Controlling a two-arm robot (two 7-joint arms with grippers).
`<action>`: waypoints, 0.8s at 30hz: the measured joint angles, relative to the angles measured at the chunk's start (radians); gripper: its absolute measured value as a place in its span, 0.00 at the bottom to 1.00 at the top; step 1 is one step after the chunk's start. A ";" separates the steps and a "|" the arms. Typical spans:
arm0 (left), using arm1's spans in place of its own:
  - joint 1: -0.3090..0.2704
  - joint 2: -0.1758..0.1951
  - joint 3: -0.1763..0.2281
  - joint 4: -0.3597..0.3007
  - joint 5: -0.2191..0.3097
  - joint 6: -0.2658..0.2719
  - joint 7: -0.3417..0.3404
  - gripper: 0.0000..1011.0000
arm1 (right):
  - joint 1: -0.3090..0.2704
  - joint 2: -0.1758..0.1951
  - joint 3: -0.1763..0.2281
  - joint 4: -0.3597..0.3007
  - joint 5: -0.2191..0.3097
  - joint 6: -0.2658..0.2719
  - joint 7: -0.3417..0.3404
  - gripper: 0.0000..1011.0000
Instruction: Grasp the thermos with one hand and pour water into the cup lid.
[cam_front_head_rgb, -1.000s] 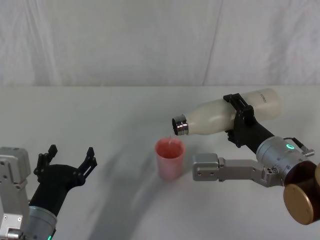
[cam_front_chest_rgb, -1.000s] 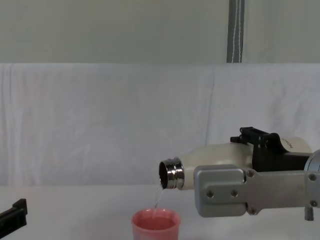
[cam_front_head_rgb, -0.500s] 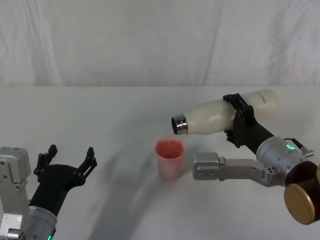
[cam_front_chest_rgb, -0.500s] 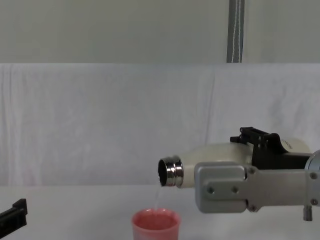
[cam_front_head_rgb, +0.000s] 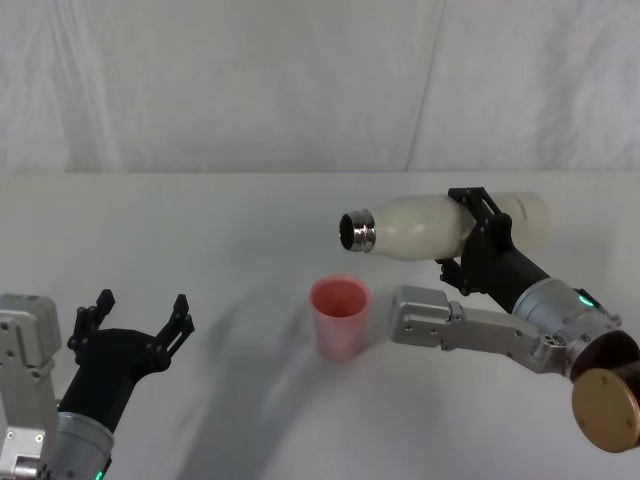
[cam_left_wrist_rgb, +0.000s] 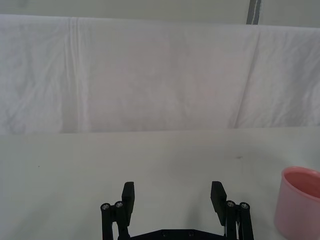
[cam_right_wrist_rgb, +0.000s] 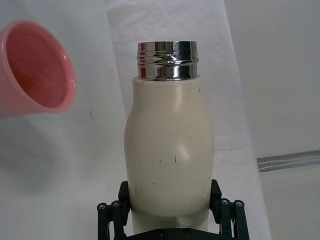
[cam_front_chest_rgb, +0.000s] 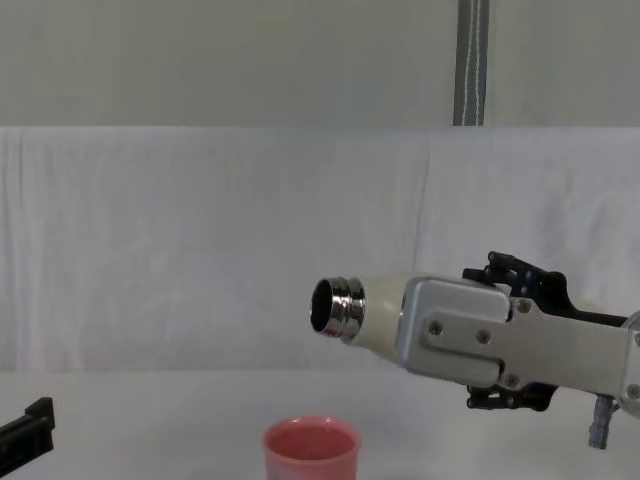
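Cream-white thermos (cam_front_head_rgb: 430, 225), steel neck uncapped, held near horizontal above table by right gripper (cam_front_head_rgb: 478, 238), jaws clamped round body. Lettering near base unreadable. Pink cup lid (cam_front_head_rgb: 339, 317) set upright below mouth. Left gripper (cam_front_head_rgb: 130, 325) parked, jaws spread.

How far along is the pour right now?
Grasp done: the right gripper holds the thermos roughly level above the table, its steel neck up and just right of the cup lid. No stream shows. Left: set the thermos down. The left gripper sits open, idle.
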 joint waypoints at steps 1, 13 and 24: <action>0.000 0.000 0.000 0.000 0.000 0.000 0.000 0.99 | -0.002 -0.002 0.003 0.001 0.007 -0.003 -0.003 0.94; 0.000 0.000 0.000 0.000 0.000 0.000 0.000 0.99 | -0.031 -0.033 0.046 0.014 0.101 -0.038 -0.036 0.94; 0.000 0.000 0.000 0.000 0.000 0.000 0.000 0.99 | -0.055 -0.058 0.080 0.019 0.166 -0.052 -0.052 0.94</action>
